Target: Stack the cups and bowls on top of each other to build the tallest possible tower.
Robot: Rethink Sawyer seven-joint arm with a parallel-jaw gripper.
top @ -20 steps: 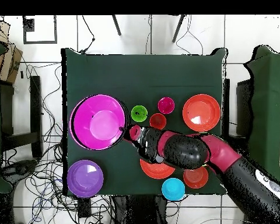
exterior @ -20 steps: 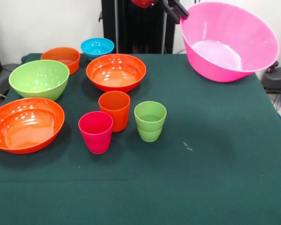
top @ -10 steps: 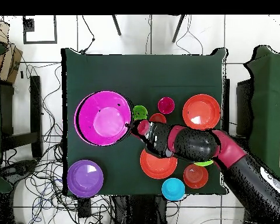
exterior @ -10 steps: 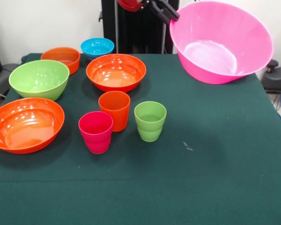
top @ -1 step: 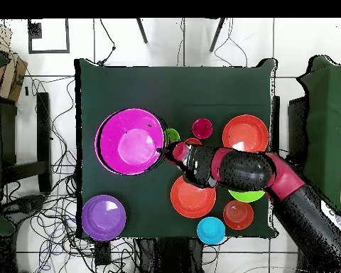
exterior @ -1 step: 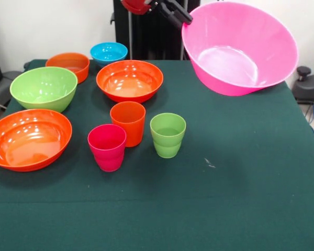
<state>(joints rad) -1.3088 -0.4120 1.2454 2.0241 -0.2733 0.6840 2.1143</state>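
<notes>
I have the gripper (exterior @ -1 step: 179,14) jaws clamped on the pink bowl (exterior @ -1 step: 239,49) rim, bowl tilted clear above the bench (exterior @ -1 step: 240,198), beside the light green cup (exterior @ -1 step: 168,135). One-sided hold may slip and topple it.

The tool (exterior @ -1 step: 184,20), clamped on the rim of the large pink bowl (exterior @ -1 step: 239,48), carries it sideways above the table (exterior @ -1 step: 240,198) toward the cups. In the overhead view the bowl now overlaps the light green cup (top @ -1 step: 172,134).
</notes>
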